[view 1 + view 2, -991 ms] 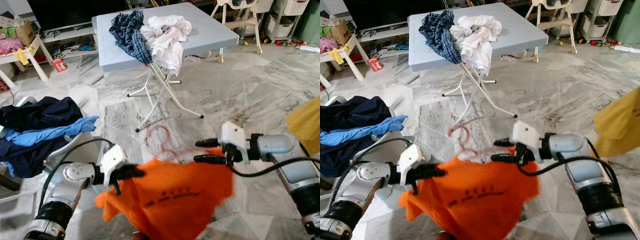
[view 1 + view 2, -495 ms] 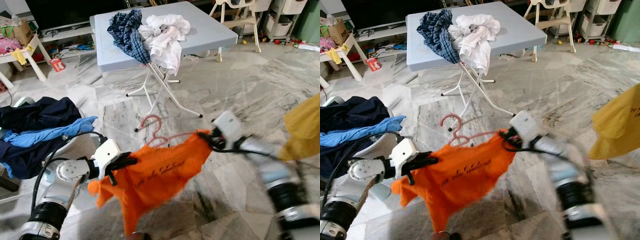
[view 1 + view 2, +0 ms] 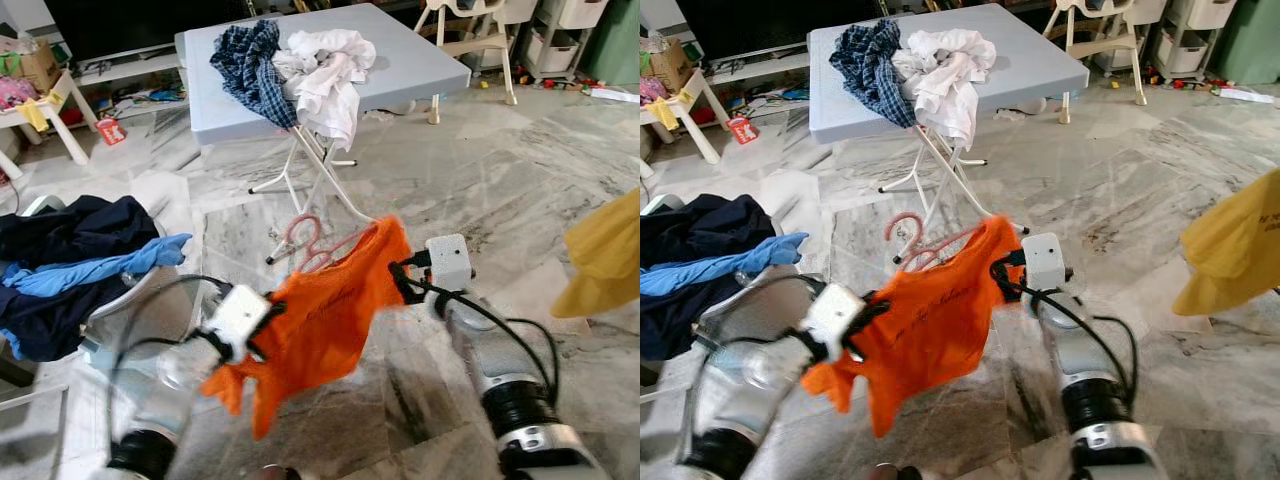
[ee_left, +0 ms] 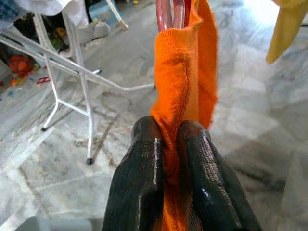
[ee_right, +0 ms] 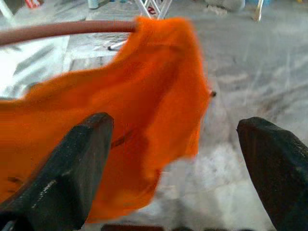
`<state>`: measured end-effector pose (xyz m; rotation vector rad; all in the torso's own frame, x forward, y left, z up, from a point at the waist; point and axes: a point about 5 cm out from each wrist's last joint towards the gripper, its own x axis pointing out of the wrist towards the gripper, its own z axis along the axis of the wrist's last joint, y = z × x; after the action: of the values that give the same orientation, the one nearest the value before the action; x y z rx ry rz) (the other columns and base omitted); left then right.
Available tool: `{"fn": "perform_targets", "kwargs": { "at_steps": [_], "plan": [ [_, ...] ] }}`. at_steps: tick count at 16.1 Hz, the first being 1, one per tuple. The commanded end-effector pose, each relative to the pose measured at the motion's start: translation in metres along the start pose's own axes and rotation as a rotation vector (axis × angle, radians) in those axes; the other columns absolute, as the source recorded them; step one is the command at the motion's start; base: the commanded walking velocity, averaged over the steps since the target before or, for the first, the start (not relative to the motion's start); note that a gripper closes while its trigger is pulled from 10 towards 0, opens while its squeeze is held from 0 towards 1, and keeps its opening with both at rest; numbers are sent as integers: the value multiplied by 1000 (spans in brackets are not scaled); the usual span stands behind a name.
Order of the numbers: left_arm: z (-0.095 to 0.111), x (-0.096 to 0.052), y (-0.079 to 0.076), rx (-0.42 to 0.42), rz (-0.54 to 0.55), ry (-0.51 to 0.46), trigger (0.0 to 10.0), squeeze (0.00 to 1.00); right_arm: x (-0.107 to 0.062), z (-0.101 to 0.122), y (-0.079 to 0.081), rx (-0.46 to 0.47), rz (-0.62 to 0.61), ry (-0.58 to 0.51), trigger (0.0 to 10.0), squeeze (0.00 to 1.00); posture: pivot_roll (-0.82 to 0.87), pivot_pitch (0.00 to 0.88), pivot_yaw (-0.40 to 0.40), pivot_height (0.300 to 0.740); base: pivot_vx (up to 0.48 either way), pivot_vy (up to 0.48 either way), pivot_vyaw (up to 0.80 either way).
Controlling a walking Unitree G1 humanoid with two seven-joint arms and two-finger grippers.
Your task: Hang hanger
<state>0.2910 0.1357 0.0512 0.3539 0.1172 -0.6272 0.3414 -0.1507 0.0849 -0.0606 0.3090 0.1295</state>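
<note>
An orange shirt (image 3: 322,318) hangs on a pink hanger (image 3: 308,238), whose hook sticks up above the collar. My left gripper (image 3: 262,328) is shut on the shirt's lower shoulder; in the left wrist view its fingers (image 4: 144,159) pinch the orange fabric, with the hanger's pink wire (image 4: 169,12) beyond. My right gripper (image 3: 398,280) is at the shirt's upper shoulder. In the right wrist view its fingers (image 5: 72,178) stand wide open, with the shirt (image 5: 120,120) and the hanger's arm (image 5: 62,30) in front of them.
A light-blue folding table (image 3: 420,60) with a plaid and a white garment (image 3: 320,70) stands ahead on thin white legs (image 3: 320,185). Dark and blue clothes (image 3: 75,245) are piled at the left. A yellow garment (image 3: 610,255) hangs at the right edge. The floor is marble.
The shirt, spread wide between both grippers a second ago, now hangs bunched and steeper. My right arm has swung inward, and its fingers now stand apart.
</note>
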Motion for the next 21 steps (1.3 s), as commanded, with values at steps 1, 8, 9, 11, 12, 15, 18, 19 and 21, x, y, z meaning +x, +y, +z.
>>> {"fn": "perform_targets", "kwargs": {
  "at_steps": [1, 8, 9, 11, 12, 15, 18, 19, 21],
  "plan": [
    [12, 1, 1, 57, 23, -56, 0, 0, 0, 0, 3, 54, -12, 8, 10000, 808, -55, 30, 63, 740, 0, 0, 0],
    [20, 6, -30, 72, -43, -100, 0, 0, 9, 19, 5, 128, -54, -38, 10000, 380, -51, 30, 69, 740, 0, 0, 0],
    [19, 5, -30, 73, -37, -98, 0, 0, 9, 22, 4, 129, -55, -46, 10000, 329, -52, 30, 69, 740, 0, 0, 0],
    [19, 4, -30, 75, -31, -97, 0, 0, 11, 22, -2, 111, -83, -36, 10000, 333, -48, 29, 67, 740, 0, 0, 0],
    [22, 2, -30, 75, -26, -108, 0, 0, 12, 21, -7, 102, -106, -25, 10000, 302, -46, 30, 67, 740, 0, 0, 0],
    [28, -2, -34, 70, -38, -133, 0, 0, 15, 24, -13, 100, -134, -27, 10000, 278, -41, 33, 71, 740, 0, 0, 0],
    [31, -6, -41, 64, -56, -147, 0, 0, 19, 27, -16, 111, -151, -21, 10000, 278, -38, 34, 73, 740, 0, 0, 0],
    [32, -7, -43, 64, -60, -149, 0, 0, 20, 27, -16, 109, -153, -20, 9686, 275, -37, 33, 72, 740, 0, 0, 0],
    [33, -8, -45, 62, -70, -147, 0, 0, 22, 29, -16, 110, -163, -25, 2196, 271, -34, 33, 70, 740, 0, 0, 0]
  ]
}}
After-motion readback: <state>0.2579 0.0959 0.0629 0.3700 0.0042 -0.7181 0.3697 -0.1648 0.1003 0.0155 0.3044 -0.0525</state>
